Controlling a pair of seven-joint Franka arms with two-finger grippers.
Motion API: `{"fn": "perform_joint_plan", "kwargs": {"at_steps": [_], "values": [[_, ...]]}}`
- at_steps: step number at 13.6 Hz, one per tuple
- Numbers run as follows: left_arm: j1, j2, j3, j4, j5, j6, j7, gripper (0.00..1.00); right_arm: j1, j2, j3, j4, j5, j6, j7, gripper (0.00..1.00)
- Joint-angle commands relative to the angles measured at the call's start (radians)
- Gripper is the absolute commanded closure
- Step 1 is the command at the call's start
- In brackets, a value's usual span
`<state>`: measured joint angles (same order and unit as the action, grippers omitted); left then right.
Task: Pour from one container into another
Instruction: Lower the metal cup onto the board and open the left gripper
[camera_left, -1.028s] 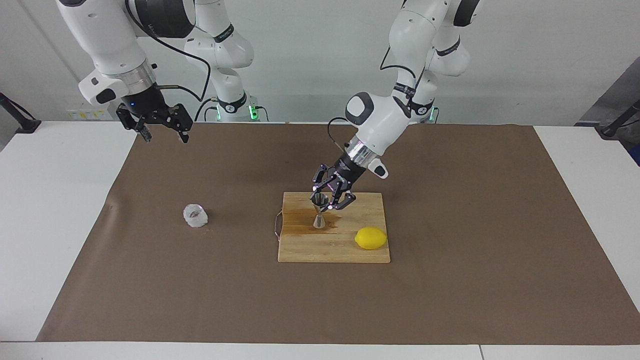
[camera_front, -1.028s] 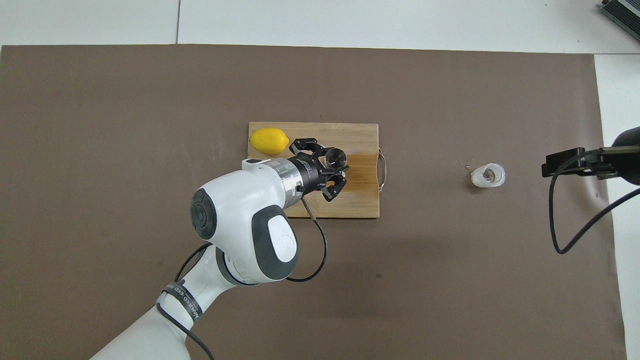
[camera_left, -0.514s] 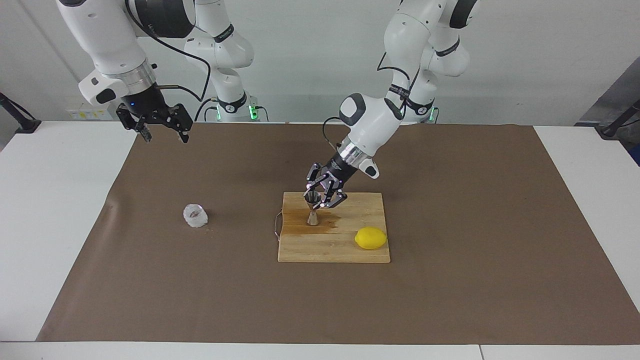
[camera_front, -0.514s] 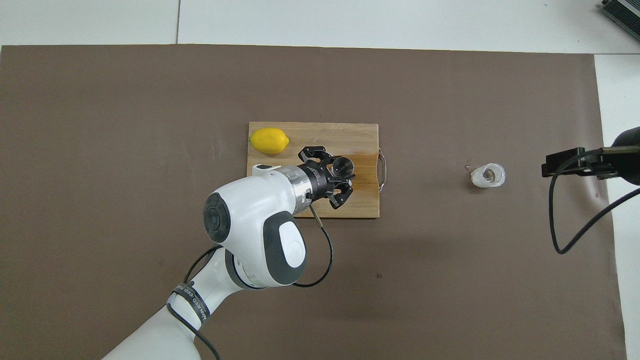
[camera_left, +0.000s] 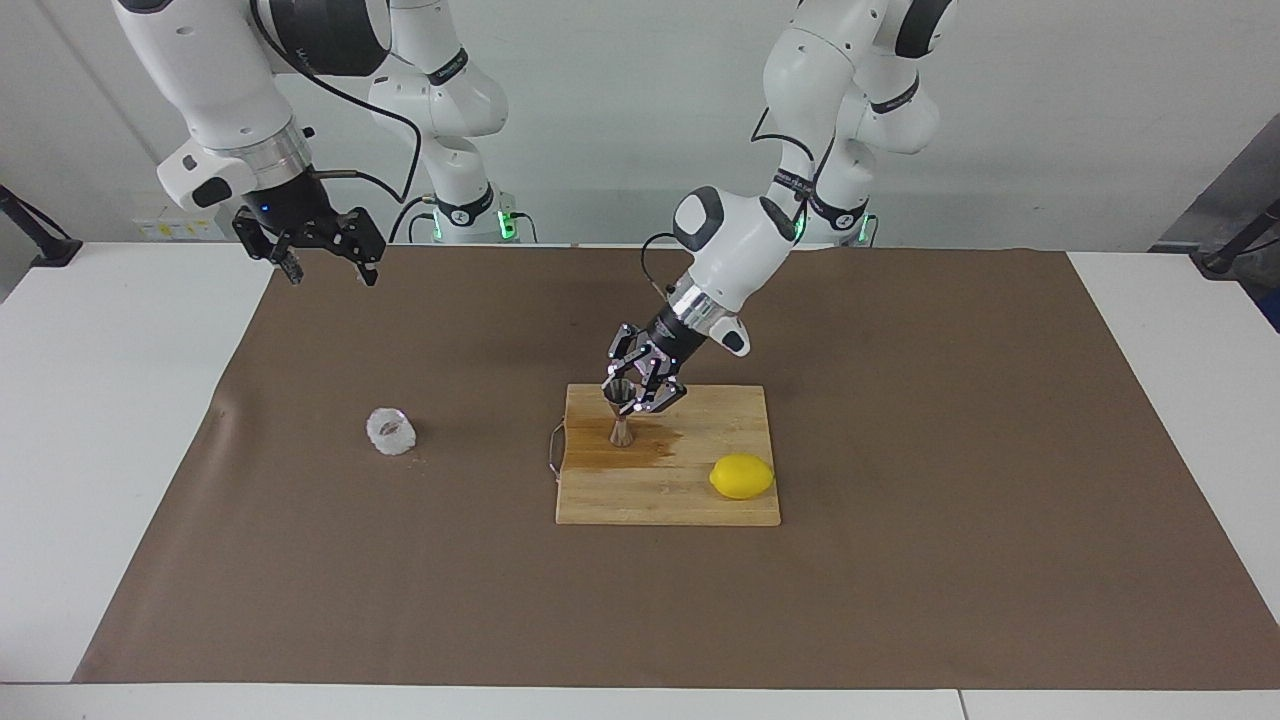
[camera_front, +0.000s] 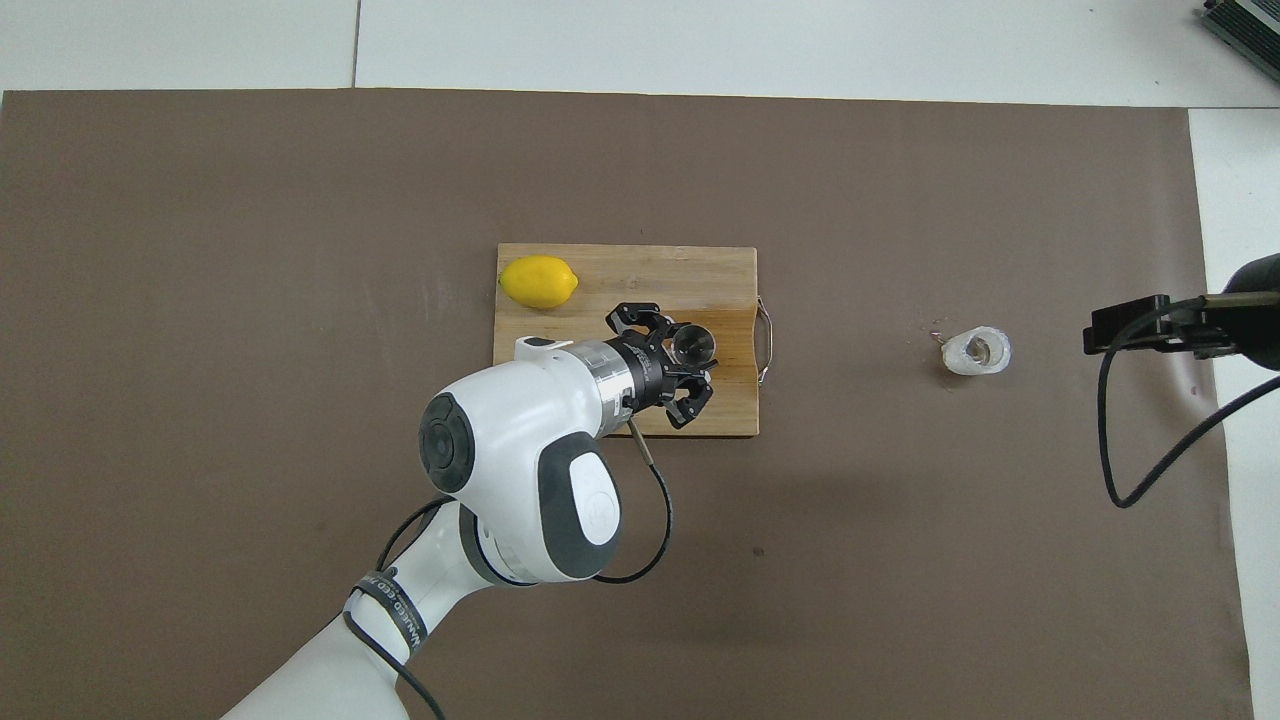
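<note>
The left gripper (camera_left: 632, 392) is closed on the upper cup of the metal jigger (camera_left: 621, 413) and holds it upright just above the wooden cutting board (camera_left: 700, 500), over a darker wet-looking stain near the board's handle end. I cannot tell if the foot of the jigger touches the board or is a little lifted. A lemon (camera_left: 742, 476) lies on the same board, toward the left arm's end and farther from the robots than the jigger. The small clear textured glass cup (camera_left: 391, 431) stands on the brown mat, well apart from the board, toward the right arm's end of the table. The right gripper (camera_left: 315, 250) waits with its fingers wide open and empty, high over the mat's edge near its base.

I judge the step in hand is the setting down of the jigger on the board. The next move calls for keeping the jigger upright on the board while opening the left gripper to let it go.
</note>
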<state>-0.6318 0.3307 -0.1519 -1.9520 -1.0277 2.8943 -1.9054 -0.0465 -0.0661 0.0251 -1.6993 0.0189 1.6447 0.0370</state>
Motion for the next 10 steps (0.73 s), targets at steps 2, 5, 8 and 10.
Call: {"fn": "perform_joint_plan", "kwargs": {"at_steps": [2,5,8,10], "values": [[-0.014,-0.002,0.011,-0.013,0.017,0.019,-0.009,0.24,-0.012,-0.003,0.006,0.009,-0.002,-0.019,-0.02,0.0],[-0.012,-0.002,0.011,-0.01,0.017,0.017,-0.009,0.0,-0.012,-0.003,0.006,0.009,-0.002,-0.019,-0.02,0.0],[-0.011,-0.018,0.011,-0.008,0.018,0.008,-0.011,0.0,-0.012,-0.003,0.006,0.009,-0.002,-0.019,-0.02,0.0],[-0.012,-0.051,0.012,-0.011,0.018,-0.006,-0.012,0.0,-0.012,-0.003,0.006,0.009,-0.002,-0.019,-0.02,0.0]]}}
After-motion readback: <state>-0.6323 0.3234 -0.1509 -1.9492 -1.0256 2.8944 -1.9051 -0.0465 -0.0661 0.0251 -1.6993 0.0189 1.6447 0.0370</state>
